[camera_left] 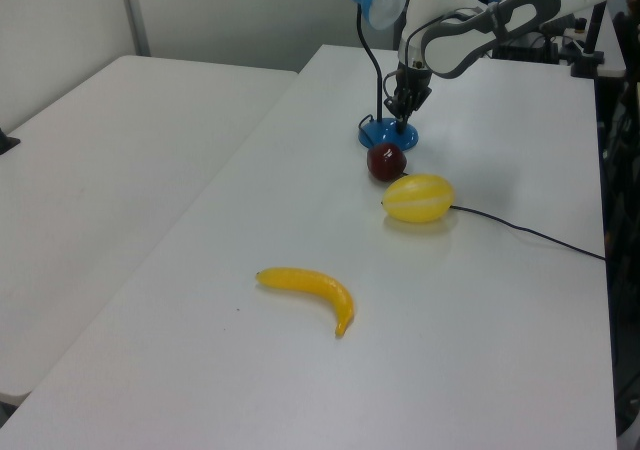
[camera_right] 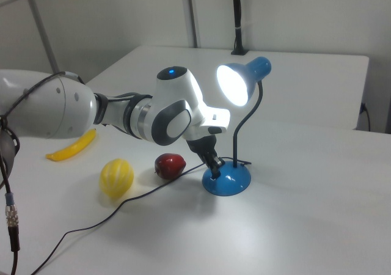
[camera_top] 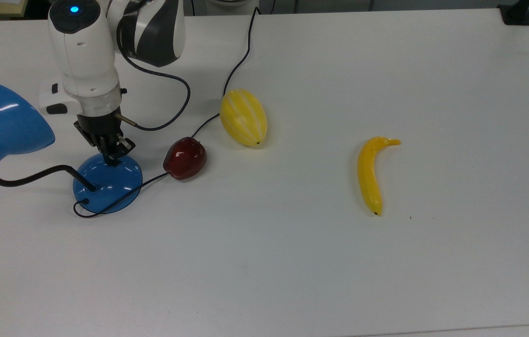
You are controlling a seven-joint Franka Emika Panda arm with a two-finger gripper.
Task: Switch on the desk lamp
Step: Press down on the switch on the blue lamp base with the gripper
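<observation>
The desk lamp has a glossy blue cone shade, a black bendy neck and a round blue base at the top view's left. In the right view its shade glows brightly above the base. My gripper points straight down with its fingers together, the tips resting on the far part of the base's dome. The left view has the gripper just over the base. The switch is hidden under the fingertips.
A dark red apple lies just right of the base in the top view, on the lamp's black cord. A yellow striped melon sits beyond it, and a banana lies further right on the white table.
</observation>
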